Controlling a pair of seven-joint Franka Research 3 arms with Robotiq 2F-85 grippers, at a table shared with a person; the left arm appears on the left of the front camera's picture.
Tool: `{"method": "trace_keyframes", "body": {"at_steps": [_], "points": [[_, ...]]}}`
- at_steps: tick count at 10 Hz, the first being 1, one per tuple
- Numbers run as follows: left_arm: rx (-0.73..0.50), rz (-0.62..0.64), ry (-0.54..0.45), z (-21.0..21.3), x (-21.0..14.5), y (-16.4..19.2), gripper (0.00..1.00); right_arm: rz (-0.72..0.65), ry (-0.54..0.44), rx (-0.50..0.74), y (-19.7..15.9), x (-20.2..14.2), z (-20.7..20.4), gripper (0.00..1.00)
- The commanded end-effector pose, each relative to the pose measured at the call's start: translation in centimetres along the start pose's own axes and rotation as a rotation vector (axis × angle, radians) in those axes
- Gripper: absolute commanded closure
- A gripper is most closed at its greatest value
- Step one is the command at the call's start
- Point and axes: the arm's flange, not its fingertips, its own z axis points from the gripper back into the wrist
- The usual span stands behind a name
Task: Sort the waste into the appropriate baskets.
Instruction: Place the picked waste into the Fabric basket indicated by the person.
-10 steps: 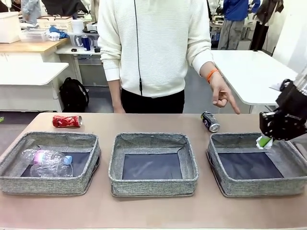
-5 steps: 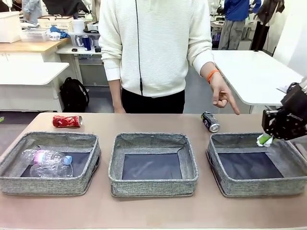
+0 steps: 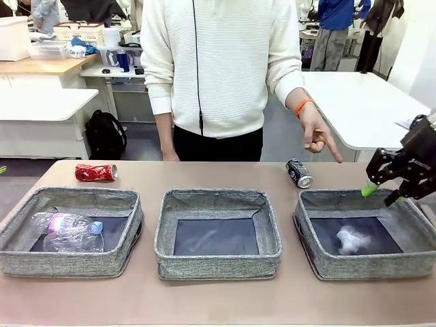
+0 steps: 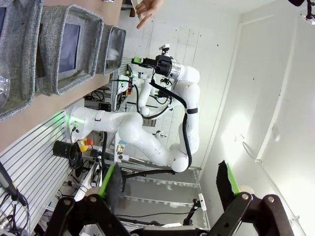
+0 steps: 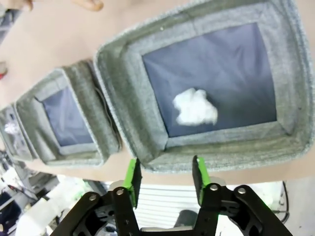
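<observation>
Right basket (image 3: 364,267) under the right gripper (image 3: 380,194) — jaws apart, empty.
Left basket (image 3: 68,266) holds clear bottles (image 3: 65,231); left gripper (image 4: 168,184) gapes wide; red can (image 3: 95,172) and black can (image 3: 298,173) lie on the table (image 3: 218,300) behind — the white paper wad (image 3: 353,239) rests on the right basket's floor.

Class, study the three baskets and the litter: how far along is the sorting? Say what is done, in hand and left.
Done: the plastic bottles lie in the left basket, the paper wad in the right basket. In hand: nothing; the right gripper hangs open over that basket, the left gripper is open too. Left: the red can and black can, both on the table behind the baskets.
</observation>
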Motion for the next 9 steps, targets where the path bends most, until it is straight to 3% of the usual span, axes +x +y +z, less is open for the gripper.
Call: {"method": "trace_keyframes", "body": {"at_steps": [1,5,7,8,9], "points": [[-0.017,-0.021,0.006,0.0,-0.1,-0.3,0.00,-0.026,-0.029,0.042,-0.4,-1.3,-0.9,0.00],[-0.017,-0.021,0.006,0.0,-0.1,-0.3,0.00,-0.030,-0.048,0.095,-0.5,-1.4,-0.7,0.00],[-0.017,-0.021,0.006,0.0,-0.1,-0.3,0.00,-0.006,-0.114,0.346,-0.2,-1.6,0.9,0.00],[-0.017,-0.021,0.006,0.0,-0.1,-0.3,0.00,0.017,-0.121,0.526,0.0,-1.7,2.0,0.00],[-0.017,-0.021,0.006,0.0,-0.1,-0.3,0.00,0.062,-0.082,0.797,0.1,-1.6,3.2,0.00]]}}
